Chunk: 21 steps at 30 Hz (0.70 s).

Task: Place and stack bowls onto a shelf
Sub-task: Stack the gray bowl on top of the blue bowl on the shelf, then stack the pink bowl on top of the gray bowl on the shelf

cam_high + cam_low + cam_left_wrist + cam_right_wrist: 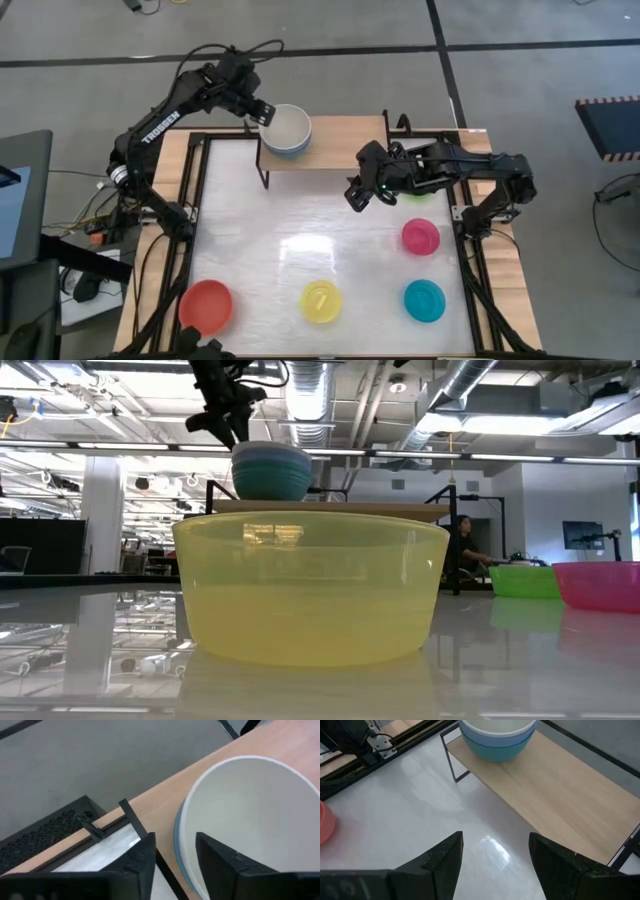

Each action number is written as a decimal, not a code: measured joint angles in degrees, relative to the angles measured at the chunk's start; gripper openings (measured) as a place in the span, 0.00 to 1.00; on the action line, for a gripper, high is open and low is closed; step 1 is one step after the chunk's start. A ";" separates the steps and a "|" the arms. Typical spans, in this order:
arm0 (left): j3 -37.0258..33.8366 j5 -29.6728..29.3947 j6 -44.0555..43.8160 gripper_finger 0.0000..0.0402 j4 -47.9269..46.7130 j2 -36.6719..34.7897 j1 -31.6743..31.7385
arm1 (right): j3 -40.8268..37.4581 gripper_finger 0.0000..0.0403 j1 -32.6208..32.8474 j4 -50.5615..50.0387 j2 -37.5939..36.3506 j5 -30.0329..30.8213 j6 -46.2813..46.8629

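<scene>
Fingers on your left gripper [172, 862] sit spread either side of the white bowl [287, 126] rim, one inside and one outside, not pinched on it as far as you can see. That bowl is nested in a blue bowl [495, 745] at the left end of the shelf [345, 148].

Your right gripper [495, 865] hangs wide open over the table with nothing between its fingers, just in front of the shelf's right half.

Loose bowls on the glossy white tabletop [300, 235]: red bowl [205, 305] front left, yellow bowl [321, 301] front middle, teal bowl [424, 300] front right, pink bowl [420, 236] behind the teal one, lime green bowl [523, 580] mostly tucked under the right arm.

Room-wise, from the low view you get a big open hall with exposed ducts [330, 390] overhead, and a person [466, 545] seated way off behind the shelf.
</scene>
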 joint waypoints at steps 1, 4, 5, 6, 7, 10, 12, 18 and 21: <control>0.40 0.02 0.02 0.34 -0.40 0.00 -0.11 | 0.00 0.63 0.00 0.00 0.00 0.02 0.00; 1.06 0.15 -0.46 0.38 -0.52 -0.58 -0.74 | 0.08 0.63 0.00 0.09 0.63 0.06 0.18; 1.06 -0.32 -1.33 0.39 -0.88 -1.14 -1.18 | 0.09 0.63 0.00 0.08 0.94 0.07 0.41; 1.06 -1.05 -1.93 0.39 -1.38 -1.82 -1.78 | 0.05 0.63 0.00 -0.18 1.15 0.04 0.86; 1.06 -2.08 -2.26 0.40 -2.12 -2.57 -2.48 | -0.02 0.63 0.00 -0.25 1.42 -0.05 1.31; 1.04 -6.56 -2.63 0.40 -5.26 -5.18 -5.25 | 0.18 0.63 -0.05 0.85 3.47 -0.08 1.59; 0.60 -9.01 -3.11 0.40 -6.12 -7.38 -7.92 | -0.02 0.63 -0.07 1.69 4.96 -1.40 1.64; -4.20 -11.55 -8.32 0.40 -7.16 -16.45 -16.08 | 0.09 0.63 -0.13 10.66 9.52 -8.76 -0.24; -8.34 -13.33 -12.87 0.40 -7.13 -21.66 -21.97 | 0.06 0.63 -0.08 16.30 11.95 -13.51 -1.76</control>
